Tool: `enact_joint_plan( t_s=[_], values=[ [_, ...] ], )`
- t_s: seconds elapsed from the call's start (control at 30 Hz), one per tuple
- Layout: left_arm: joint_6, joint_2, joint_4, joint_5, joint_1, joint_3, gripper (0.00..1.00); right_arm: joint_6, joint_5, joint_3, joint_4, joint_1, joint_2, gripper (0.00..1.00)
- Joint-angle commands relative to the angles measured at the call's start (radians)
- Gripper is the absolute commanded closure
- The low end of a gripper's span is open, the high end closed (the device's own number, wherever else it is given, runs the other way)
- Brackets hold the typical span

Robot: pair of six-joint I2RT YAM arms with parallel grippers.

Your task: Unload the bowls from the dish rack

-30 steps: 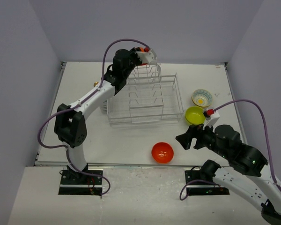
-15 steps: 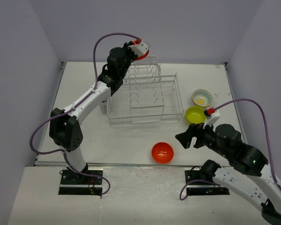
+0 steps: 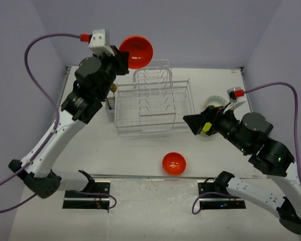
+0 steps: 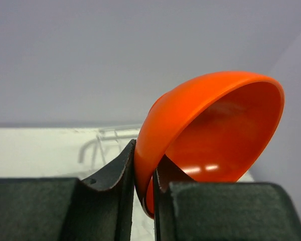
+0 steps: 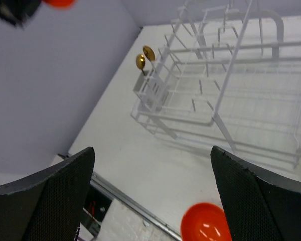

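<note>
The left end effector holds an orange-red bowl high over the far-left corner of the dish rack.
Its jaws pinch the rim, with the bowl tipped on its side; the right end effector hangs wide open and empty near the rack's right end. The glossy wall probably slips easily, so the carry should be slow, clear of the upright dividers, then down to bare counter near the second orange-red bowl, levelled before release.

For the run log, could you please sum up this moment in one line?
left gripper: shut on orange bowl, in air, clear of dish rack | right gripper: open, empty | second orange bowl: on table
</note>
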Motion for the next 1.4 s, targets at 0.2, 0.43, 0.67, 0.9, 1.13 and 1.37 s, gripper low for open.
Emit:
enact_joint_plan(
  t_s=[0.2,0.43,0.67,0.9,1.13,1.37],
  values=[
    [-0.568,-0.177,-0.097,-0.240,-0.299,-0.364,1.00,-0.005,0.219,0.388,-0.030,0.068,0.411,0.03],
    [-0.622,-0.137,-0.146,-0.289,-0.381,-0.361,1.00,-0.040,0.404,0.471,-0.124,0.115,0.547,0.15],
    [-0.622,-0.120,-0.146,-0.297,-0.401,-0.361,1.00,-0.055,0.479,0.407,-0.142,0.118,0.571,0.49],
    [-0.619,-0.123,-0.120,-0.238,-0.404,-0.365,1.00,-0.077,0.448,0.350,-0.086,0.118,0.536,0.66],
    [-0.619,-0.145,-0.079,-0.186,-0.405,-0.374,1.00,-0.064,0.419,0.328,-0.052,0.118,0.524,1.00],
    [-0.585,-0.166,-0.020,-0.128,-0.405,-0.385,0.75,-0.032,0.404,0.298,-0.044,0.117,0.485,1.00]
  ],
)
